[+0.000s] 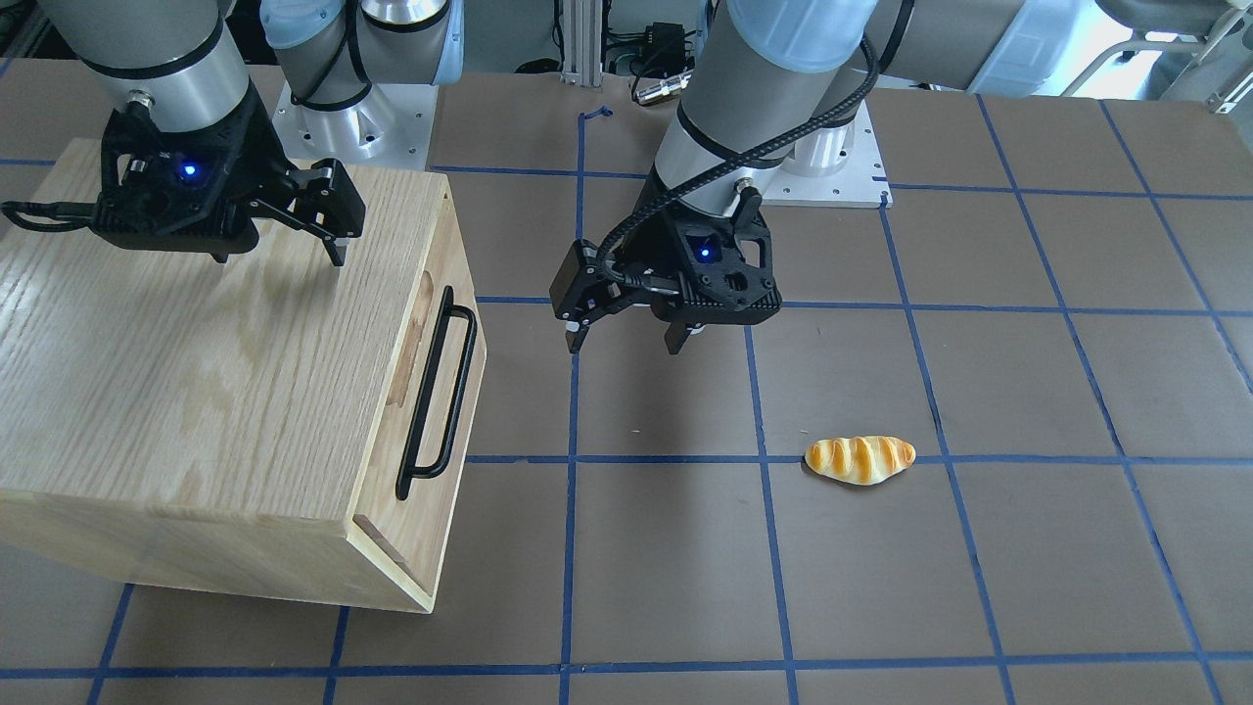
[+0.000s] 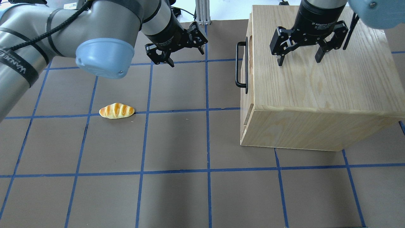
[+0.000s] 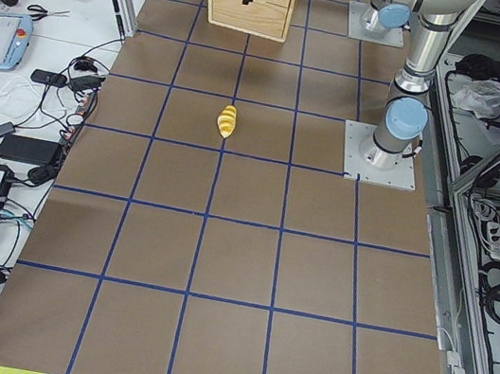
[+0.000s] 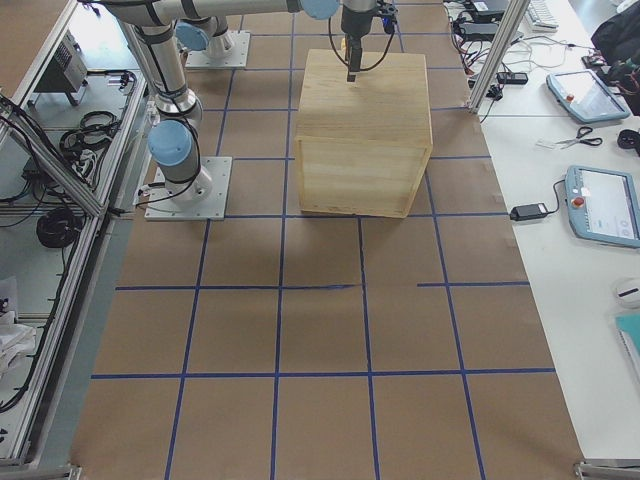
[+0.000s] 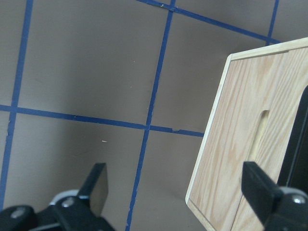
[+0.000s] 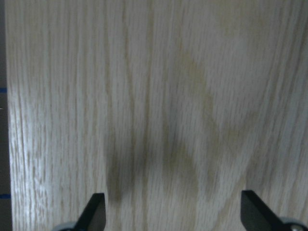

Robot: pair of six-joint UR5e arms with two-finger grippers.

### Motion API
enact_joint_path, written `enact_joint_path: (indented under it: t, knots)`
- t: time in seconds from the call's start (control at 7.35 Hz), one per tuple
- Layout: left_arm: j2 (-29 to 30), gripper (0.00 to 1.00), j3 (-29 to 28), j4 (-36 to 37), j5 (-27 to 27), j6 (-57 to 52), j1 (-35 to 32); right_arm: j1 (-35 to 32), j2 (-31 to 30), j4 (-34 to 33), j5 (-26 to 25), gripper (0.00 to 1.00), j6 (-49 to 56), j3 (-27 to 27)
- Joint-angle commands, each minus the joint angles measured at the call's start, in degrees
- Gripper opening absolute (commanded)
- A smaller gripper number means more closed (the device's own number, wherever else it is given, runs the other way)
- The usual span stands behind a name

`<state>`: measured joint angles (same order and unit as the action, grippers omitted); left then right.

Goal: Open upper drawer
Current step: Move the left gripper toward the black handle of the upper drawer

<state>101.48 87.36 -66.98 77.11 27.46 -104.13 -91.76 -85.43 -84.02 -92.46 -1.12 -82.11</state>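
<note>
The upper drawer (image 1: 438, 294) is shut in the front face of the oak cabinet (image 1: 196, 372). Its black bar handle (image 1: 440, 392) and oblong slot (image 1: 421, 328) face the table's middle. The handle also shows from overhead (image 2: 240, 65). My left gripper (image 1: 625, 345) is open and empty. It hangs above the table beside the drawer front, apart from the handle, as the overhead view (image 2: 187, 58) shows. Its wrist view shows the panel and slot (image 5: 262, 130). My right gripper (image 2: 299, 61) is open and empty just above the cabinet top (image 6: 159, 96).
A toy bread roll (image 1: 859, 459) lies on the brown mat on my left side, and shows from overhead (image 2: 116, 110). Blue tape lines grid the mat. The cabinet (image 2: 316, 79) stands on my right side of the table.
</note>
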Motion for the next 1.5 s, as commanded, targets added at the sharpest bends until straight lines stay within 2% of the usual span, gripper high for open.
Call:
enact_joint_path:
  t: [0.0,0.14,1.09,1.36]
  knots:
    - [1.8,1.00,0.0,2.4,-0.8,1.6,-1.6,0.0,0.0,0.0,0.0,1.00,0.1,0.0]
    - [2.4,1.00,0.0,2.6,-3.0,2.4,-1.9,0.0,0.0,0.0,0.0,1.00,0.1,0.0]
    - [6.2,1.00,0.0,7.5,-3.8,1.5,-5.5,0.0,0.0,0.0,0.0,1.00,0.1,0.0]
    - [6.4,1.00,0.0,7.5,-6.5,-2.1,-5.7,0.0,0.0,0.0,0.0,1.00,0.0,0.0]
